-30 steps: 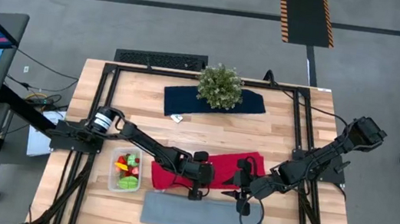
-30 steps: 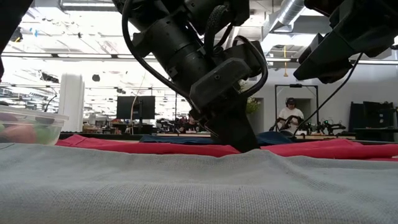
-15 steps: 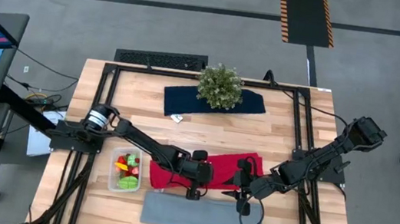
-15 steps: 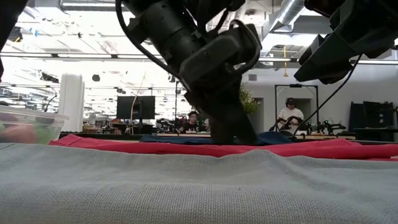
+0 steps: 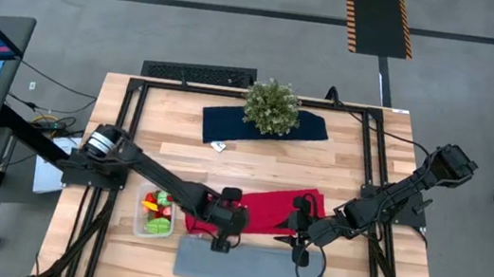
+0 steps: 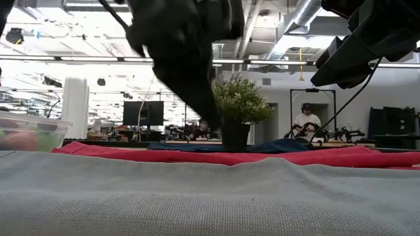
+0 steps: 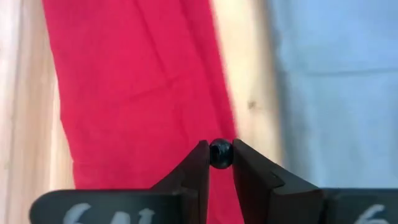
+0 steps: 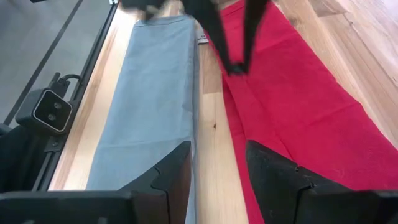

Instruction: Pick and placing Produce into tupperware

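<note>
While the left gripper stays clamped on the small dark round berry, carry it level to the clear plastic rectangular tupperware; right gripper waits apart.

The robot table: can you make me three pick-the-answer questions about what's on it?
1. Where is the potted plant?
A on the dark blue cloth
B in the tupperware
C on the grey mat

2. What colour is the cloth under both claws?
A yellow
B red
C green

3. What is the left claw doing?
A hanging open
B pinching a dark berry
C holding a leaf

Answers: 1 A, the high view shows the plant on blue cloth. 2 B, it looks red in every view. 3 B, the left wrist view shows the berry between the fingertips.
</note>
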Robot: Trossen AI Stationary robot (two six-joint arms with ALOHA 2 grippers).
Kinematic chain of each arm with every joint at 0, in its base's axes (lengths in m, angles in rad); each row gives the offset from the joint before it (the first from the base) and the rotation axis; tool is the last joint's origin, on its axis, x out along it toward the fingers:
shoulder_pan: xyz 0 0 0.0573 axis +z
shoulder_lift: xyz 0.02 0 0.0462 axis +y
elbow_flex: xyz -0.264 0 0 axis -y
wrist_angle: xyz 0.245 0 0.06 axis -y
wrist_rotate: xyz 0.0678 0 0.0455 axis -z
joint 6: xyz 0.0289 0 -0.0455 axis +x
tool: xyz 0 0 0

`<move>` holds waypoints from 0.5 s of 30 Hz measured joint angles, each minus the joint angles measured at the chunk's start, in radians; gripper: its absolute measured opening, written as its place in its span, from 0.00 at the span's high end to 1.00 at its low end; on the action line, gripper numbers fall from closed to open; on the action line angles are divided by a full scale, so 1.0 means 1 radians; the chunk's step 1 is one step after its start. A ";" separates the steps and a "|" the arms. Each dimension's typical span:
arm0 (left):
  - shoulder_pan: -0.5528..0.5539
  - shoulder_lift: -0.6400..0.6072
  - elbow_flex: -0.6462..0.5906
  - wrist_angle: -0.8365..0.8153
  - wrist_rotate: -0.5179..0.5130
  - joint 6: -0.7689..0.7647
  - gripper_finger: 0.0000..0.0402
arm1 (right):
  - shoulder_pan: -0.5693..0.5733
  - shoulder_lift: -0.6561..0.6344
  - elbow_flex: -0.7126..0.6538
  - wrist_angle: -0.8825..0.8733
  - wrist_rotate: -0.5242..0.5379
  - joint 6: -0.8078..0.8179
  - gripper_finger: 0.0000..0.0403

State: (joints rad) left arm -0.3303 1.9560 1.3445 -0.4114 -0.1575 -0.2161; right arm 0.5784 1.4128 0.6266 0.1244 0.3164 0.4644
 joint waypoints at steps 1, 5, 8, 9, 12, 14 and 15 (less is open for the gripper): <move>-0.011 -0.017 0.000 -0.002 -0.005 0.003 0.88 | 0.000 0.000 0.000 0.000 0.000 0.000 0.56; -0.059 -0.094 0.000 -0.017 -0.066 0.006 0.88 | 0.000 0.000 0.000 0.000 0.000 0.007 0.56; -0.099 -0.155 0.000 -0.068 -0.141 -0.004 0.88 | 0.000 0.000 0.000 0.001 0.000 0.007 0.56; -0.116 -0.178 -0.002 -0.096 -0.169 -0.012 0.88 | 0.002 0.000 0.000 0.001 0.000 0.007 0.56; -0.166 -0.244 -0.023 -0.155 -0.255 -0.067 0.88 | 0.004 0.000 0.000 0.001 -0.001 0.007 0.56; -0.201 -0.294 -0.056 -0.192 -0.319 -0.117 0.88 | 0.004 0.000 0.000 0.005 0.000 0.007 0.56; -0.220 -0.321 -0.076 -0.199 -0.343 -0.141 0.88 | 0.004 0.000 0.000 0.003 0.000 0.007 0.56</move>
State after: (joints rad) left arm -0.5503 1.6353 1.2682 -0.6104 -0.5007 -0.3576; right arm 0.5824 1.4128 0.6266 0.1278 0.3161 0.4717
